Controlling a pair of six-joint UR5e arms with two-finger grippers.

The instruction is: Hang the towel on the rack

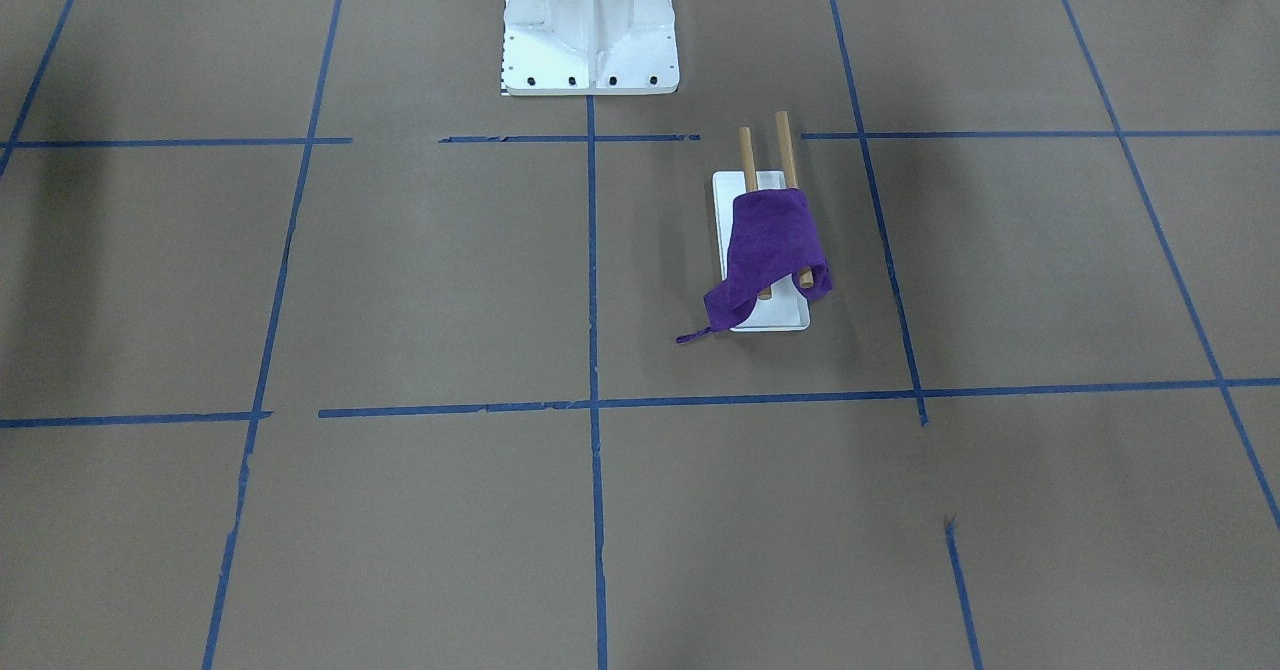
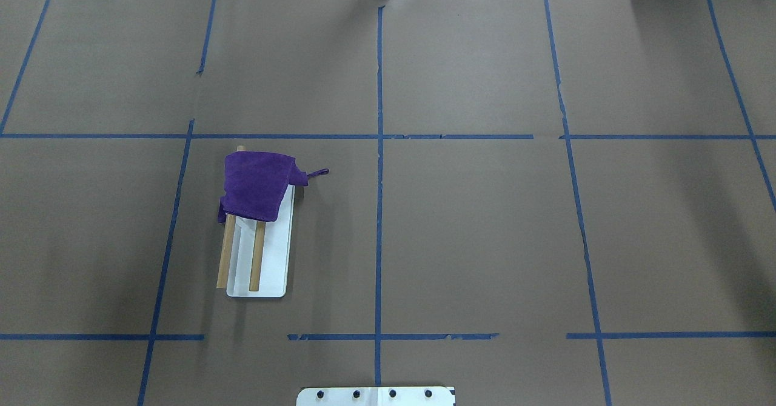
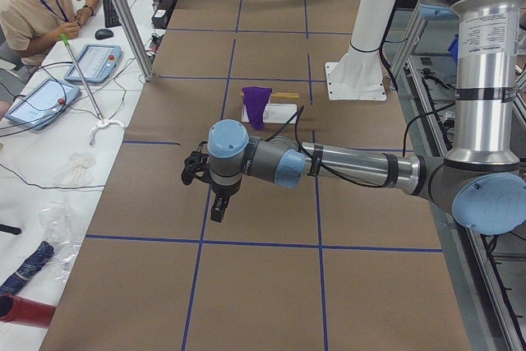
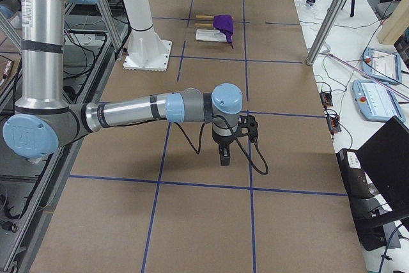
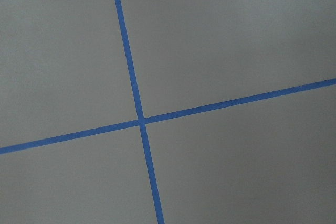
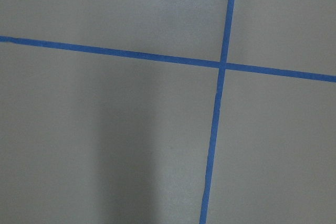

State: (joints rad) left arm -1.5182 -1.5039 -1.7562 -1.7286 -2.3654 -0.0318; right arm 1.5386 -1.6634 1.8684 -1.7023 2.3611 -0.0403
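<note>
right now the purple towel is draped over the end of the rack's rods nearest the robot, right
No. The towel is draped over the rods of the rack at the end farthest from the robot, not nearest, as the overhead exterior view shows.

Bare table (image 1: 400, 280) surrounds the rack (image 1: 784, 145); pedestal (image 1: 590, 25) stands apart.
</note>
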